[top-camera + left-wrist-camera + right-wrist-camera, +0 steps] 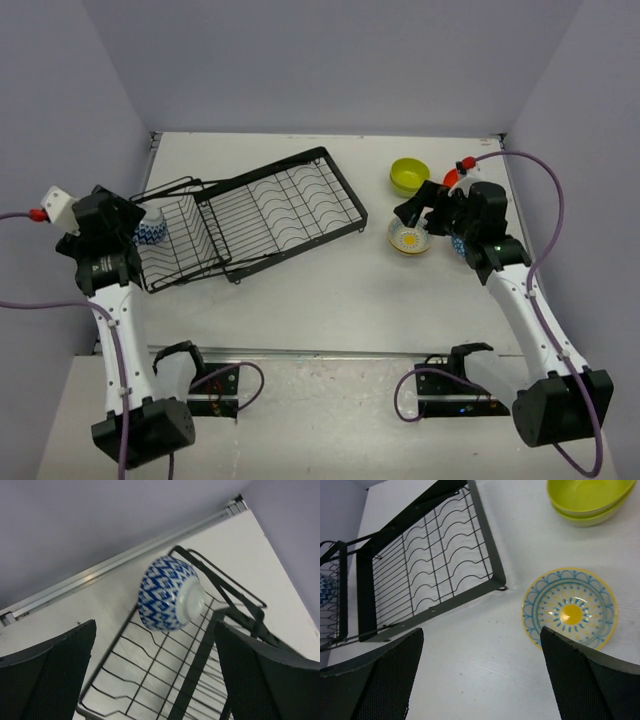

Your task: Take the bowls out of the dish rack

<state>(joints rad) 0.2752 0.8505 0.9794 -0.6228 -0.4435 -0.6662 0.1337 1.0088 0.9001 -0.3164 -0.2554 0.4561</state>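
From above, a black wire dish rack [275, 210] lies at an angle on the left half of a white table [330, 300], with a smaller wire basket [185, 240] at its left end. A blue-and-white bowl [151, 231] sits at the basket's far left edge, just beside the left gripper [130, 218]. On the right, clear of the rack, a lime green bowl [409, 175] and a cream bowl [409, 239] with a yellow centre stand upright on the table. The right gripper [424, 205] hangs just over the cream bowl. From the left wrist, the left gripper [157, 680] is spread wide with nothing between its fingers [50, 675]. The blue-and-white bowl [167, 592] lies tipped on its side on the basket's wires [150, 670], its white foot towards the camera, beyond the fingertips. From the right wrist, the right gripper [480, 680] is also spread wide and holds nothing. The cream bowl [570, 612] rests on the table below it, near the rack's corner [497, 582]. The lime green bowl [590, 500] sits further off and shows a second rim, as if nested in another.
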